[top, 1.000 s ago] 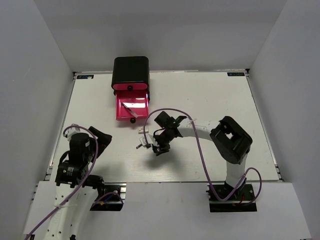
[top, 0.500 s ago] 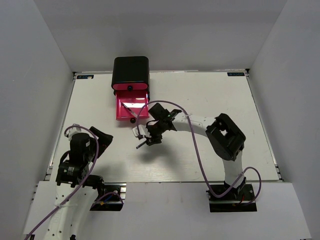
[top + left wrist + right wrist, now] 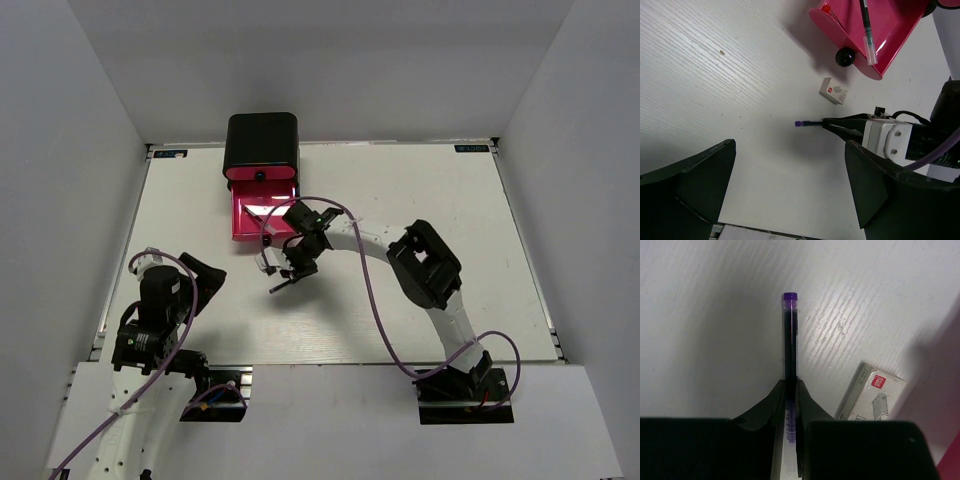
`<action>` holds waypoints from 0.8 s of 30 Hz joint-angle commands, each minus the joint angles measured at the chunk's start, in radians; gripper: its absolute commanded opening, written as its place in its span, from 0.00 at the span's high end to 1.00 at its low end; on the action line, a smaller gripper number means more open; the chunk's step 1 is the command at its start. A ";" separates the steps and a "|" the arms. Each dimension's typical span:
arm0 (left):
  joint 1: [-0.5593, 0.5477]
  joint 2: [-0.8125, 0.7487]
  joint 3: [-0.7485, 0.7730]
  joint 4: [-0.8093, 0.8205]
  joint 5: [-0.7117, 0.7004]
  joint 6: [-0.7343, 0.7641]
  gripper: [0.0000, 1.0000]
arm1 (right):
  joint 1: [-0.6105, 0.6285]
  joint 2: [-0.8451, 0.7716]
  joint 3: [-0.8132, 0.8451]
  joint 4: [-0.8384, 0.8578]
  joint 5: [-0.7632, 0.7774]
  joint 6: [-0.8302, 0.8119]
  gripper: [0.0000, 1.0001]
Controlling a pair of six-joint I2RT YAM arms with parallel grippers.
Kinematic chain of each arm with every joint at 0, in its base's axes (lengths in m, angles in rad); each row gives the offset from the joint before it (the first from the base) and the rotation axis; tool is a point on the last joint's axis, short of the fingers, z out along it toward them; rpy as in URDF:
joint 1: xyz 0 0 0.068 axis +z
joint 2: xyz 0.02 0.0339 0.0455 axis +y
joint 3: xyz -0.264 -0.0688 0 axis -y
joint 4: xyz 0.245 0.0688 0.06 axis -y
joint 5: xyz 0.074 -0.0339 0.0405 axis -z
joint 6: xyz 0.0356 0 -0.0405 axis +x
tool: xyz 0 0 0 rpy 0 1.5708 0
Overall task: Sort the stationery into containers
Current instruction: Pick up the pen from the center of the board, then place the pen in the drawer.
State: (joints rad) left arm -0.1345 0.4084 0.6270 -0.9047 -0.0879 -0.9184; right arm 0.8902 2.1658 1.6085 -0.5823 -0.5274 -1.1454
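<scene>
My right gripper (image 3: 291, 268) is shut on a thin dark pen (image 3: 790, 335) with a purple end, held just above the table near the open drawer's front. The pen also shows in the left wrist view (image 3: 810, 123). A small white box with a red label (image 3: 874, 394) lies on the table beside the gripper and also shows in the left wrist view. The lowest pink-red drawer (image 3: 243, 222) is pulled out of the black box (image 3: 261, 142), and a dark-and-white pen (image 3: 867, 30) lies in it. My left gripper (image 3: 790, 150) is open and empty at the near left (image 3: 205, 280).
The drawer's black knob (image 3: 845, 56) sticks out toward the white box. A closed drawer with its knob (image 3: 259, 174) sits above the open one. The right arm's purple cable (image 3: 375, 300) loops over the table's middle.
My right gripper has moved left and farther from me, toward the open drawer, with the pen in it. The left arm has not moved.
</scene>
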 commanded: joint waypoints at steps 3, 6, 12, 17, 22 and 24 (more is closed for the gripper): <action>-0.004 -0.006 -0.007 0.029 0.022 -0.004 0.00 | -0.005 0.057 0.022 -0.315 -0.014 -0.102 0.97; -0.004 -0.006 -0.007 0.029 0.022 -0.004 0.00 | -0.004 0.029 -0.027 -0.318 -0.034 -0.099 1.00; 0.006 0.003 -0.016 0.047 0.031 0.006 0.00 | -0.020 -0.171 -0.111 -0.062 -0.052 0.088 1.00; 0.006 0.003 -0.016 0.058 0.031 0.006 0.00 | -0.031 -0.253 -0.070 0.217 -0.006 0.240 1.00; 0.006 0.012 -0.016 0.058 0.031 0.006 0.00 | -0.042 -0.235 0.025 0.321 0.056 0.328 1.00; 0.006 0.012 -0.016 0.058 0.031 0.006 0.00 | -0.051 -0.235 0.042 0.341 0.056 0.355 1.00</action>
State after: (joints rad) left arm -0.1329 0.4164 0.6140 -0.8619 -0.0658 -0.9176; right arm 0.8501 1.9553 1.6081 -0.3382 -0.4961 -0.8761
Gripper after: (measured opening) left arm 0.993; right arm 0.138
